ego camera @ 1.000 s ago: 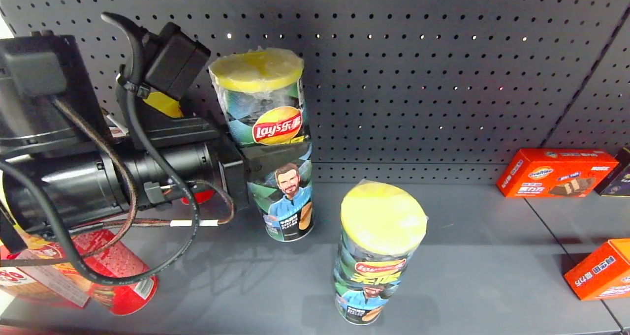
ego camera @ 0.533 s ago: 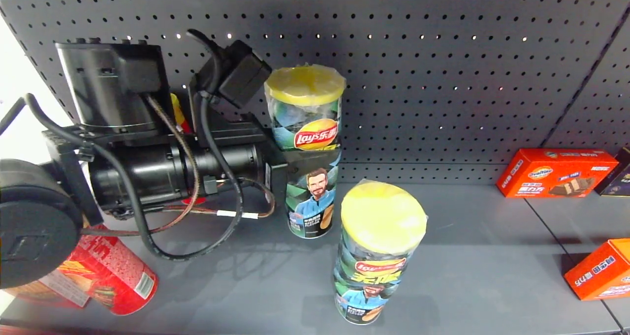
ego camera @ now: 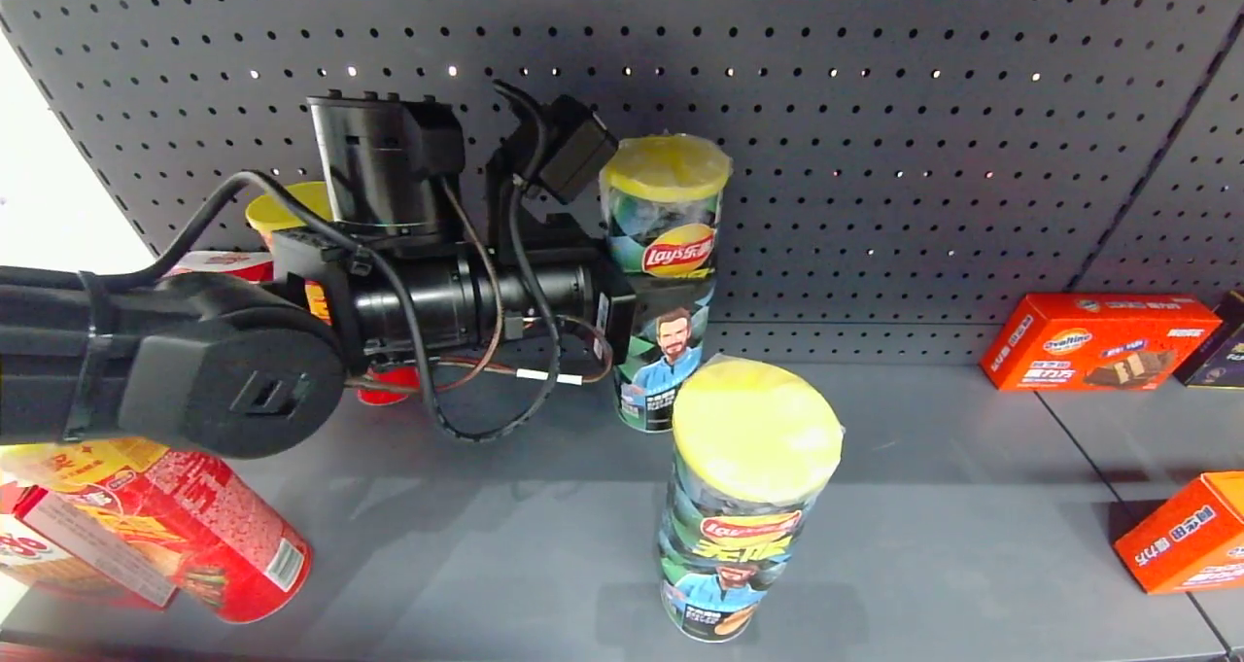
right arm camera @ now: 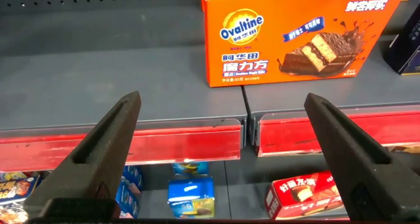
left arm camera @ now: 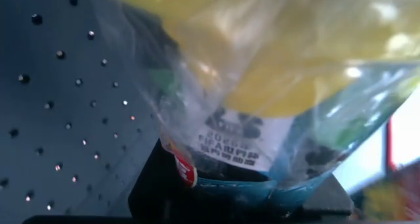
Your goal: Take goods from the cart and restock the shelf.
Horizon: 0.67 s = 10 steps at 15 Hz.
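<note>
Your left gripper is clamping the can round its middle, upright, at the back of the shelf by the pegboard, just behind a 2nd can. Contact pts are hiding behind the can, and you can't tell if its base is touching the shelf. Meanwhile your right gripper is hanging wide open w/ nothing in it, facing an orange box.
</note>
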Tool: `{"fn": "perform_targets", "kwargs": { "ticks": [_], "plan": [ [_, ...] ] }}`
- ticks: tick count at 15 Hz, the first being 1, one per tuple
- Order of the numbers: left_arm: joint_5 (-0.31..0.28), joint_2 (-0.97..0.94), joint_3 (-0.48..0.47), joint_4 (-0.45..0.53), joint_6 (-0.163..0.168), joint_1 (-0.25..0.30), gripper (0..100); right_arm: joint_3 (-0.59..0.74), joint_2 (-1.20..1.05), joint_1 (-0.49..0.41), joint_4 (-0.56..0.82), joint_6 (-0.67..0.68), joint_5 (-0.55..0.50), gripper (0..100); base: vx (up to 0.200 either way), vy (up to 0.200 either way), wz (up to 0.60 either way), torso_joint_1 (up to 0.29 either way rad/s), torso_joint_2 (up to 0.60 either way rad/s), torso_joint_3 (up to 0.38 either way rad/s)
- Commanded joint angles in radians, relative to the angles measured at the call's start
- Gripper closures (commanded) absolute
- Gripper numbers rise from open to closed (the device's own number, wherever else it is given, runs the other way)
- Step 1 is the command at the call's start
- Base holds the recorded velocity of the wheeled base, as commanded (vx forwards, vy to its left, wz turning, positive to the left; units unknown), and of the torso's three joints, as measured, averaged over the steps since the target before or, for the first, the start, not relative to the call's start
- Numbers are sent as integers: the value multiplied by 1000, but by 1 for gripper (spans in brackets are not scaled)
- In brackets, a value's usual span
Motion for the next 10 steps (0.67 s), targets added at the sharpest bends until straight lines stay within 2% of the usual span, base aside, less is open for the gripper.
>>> {"fn": "perform_targets", "kwargs": {
  "ticks": [1,3,4,10],
  "plan": [
    [1,75,-55,-2,2,9,100,2,2,0,0,0,0,0,0,0,0,0,0,0],
    [1,117,-85,-2,38,24,100,0,2,0,0,0,0,0,0,0,0,0,0,0],
    [-1,130,-95,-2,45,29,100,2,2,0,0,0,0,0,0,0,0,0,0,0],
    [-13,225,-188,-5,47,44,100,0,2,0,0,0,0,0,0,0,0,0,0,0]
  ]
}}
